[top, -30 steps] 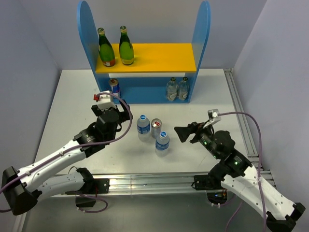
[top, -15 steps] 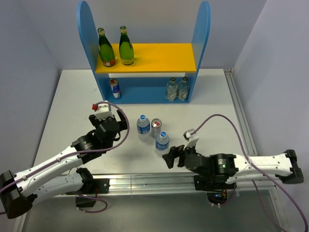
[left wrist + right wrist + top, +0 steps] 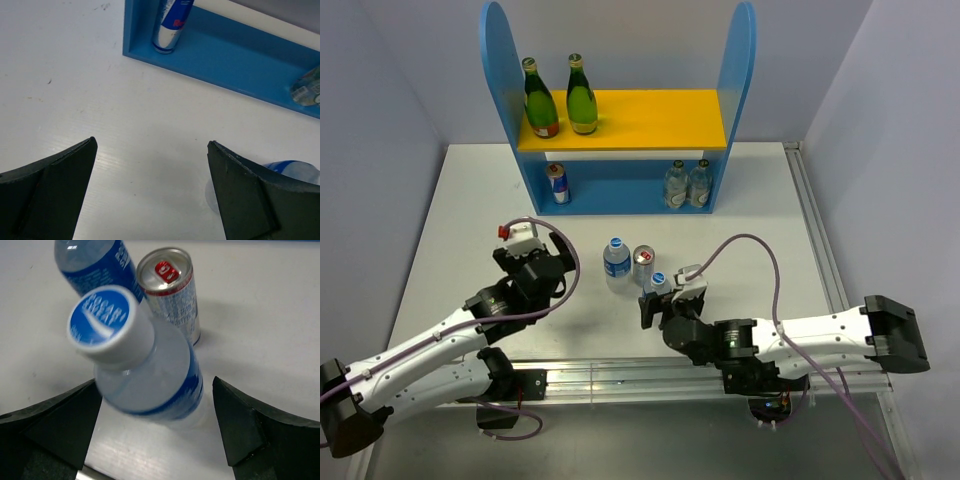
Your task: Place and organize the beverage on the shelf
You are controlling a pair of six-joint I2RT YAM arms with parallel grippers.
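Note:
The blue shelf (image 3: 736,60) stands at the back with a yellow upper board (image 3: 650,118). Two green bottles (image 3: 540,100) stand on that board at the left. A blue-and-silver can (image 3: 557,183) and two clear bottles (image 3: 687,184) stand on the lower tier. On the table stand a water bottle (image 3: 616,262), a can (image 3: 643,265) and a nearer water bottle (image 3: 657,288). My right gripper (image 3: 658,306) is open, its fingers either side of the nearer bottle (image 3: 150,375). My left gripper (image 3: 552,258) is open and empty over bare table (image 3: 152,145), facing the shelved can (image 3: 170,22).
The table's metal rail (image 3: 810,215) runs along the right edge. Grey walls close in the left, back and right. The can (image 3: 172,290) and the other bottle (image 3: 100,265) stand just behind the bottle between my right fingers.
My right arm has swung down and left, bringing its open gripper around the nearer water bottle. My left arm has drawn back from the shelf toward the near left.

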